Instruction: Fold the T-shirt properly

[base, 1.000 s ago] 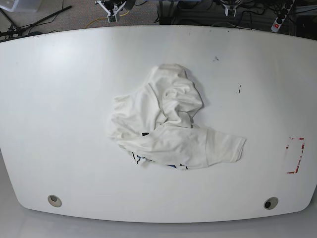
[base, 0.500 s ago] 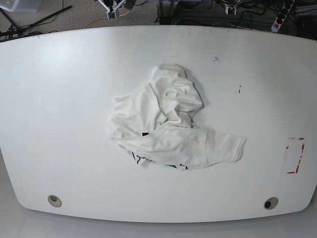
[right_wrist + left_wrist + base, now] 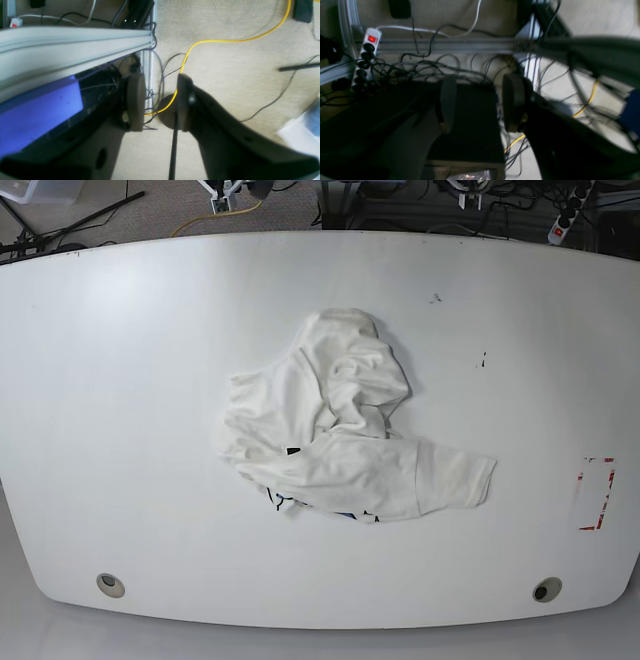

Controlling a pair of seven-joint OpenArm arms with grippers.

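Observation:
The white T-shirt (image 3: 340, 430) lies crumpled in a heap in the middle of the white table (image 3: 120, 400), one sleeve reaching toward the right front. Only a sliver of dark print shows at its front edge. My left gripper (image 3: 477, 102) is open and empty, held beyond the table's far edge over cables on the floor. My right gripper (image 3: 158, 100) is open and empty too, over carpet and a yellow cable. In the base view only a bit of each arm shows at the top edge, far from the shirt.
Red tape marks (image 3: 597, 492) sit near the table's right edge. Two round holes (image 3: 110, 584) (image 3: 546, 589) are near the front edge. A power strip (image 3: 366, 53), tangled cables and aluminium frame rails (image 3: 62, 42) lie behind the table.
The arm tips at the top edge of the base view have drawn further back out of the picture. The T-shirt has not moved.

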